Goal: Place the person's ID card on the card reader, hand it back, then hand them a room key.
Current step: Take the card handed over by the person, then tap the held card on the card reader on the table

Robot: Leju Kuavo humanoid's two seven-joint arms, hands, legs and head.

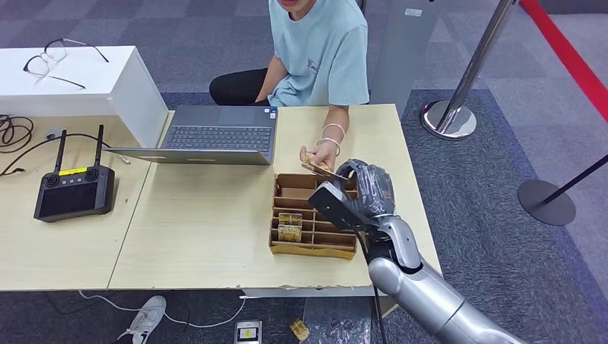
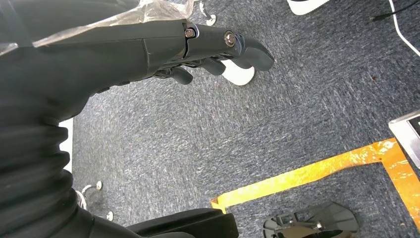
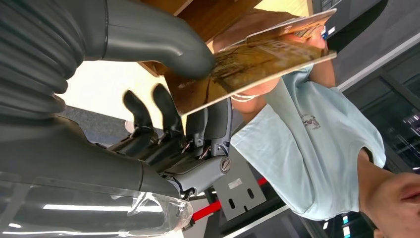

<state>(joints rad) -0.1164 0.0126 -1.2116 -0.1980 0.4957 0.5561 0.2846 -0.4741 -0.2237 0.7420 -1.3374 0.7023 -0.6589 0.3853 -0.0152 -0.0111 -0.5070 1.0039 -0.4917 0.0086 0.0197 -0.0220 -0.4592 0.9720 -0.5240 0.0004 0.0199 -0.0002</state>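
Meanwhile, at the desk: a handover in mid-air.
Card: the thin tan printed card (image 3: 257, 69) lies flat between thumb and fingers of the robot's right hand (image 1: 358, 192), its long axis pointing at the seated person.
Person's hand: the hand with bracelets (image 1: 321, 154) pinches the card's far end, just above the brown cardboard divider tray (image 1: 313, 249).
Left hand: the grey left hand (image 2: 198, 47) hangs over blue carpet, fingers held open, holding nothing.
Nearer arm: right, by far.
Surroundings: open grey laptop (image 1: 215, 135) and black handheld controller (image 1: 74, 190) sit well apart; nothing blocks the pass.
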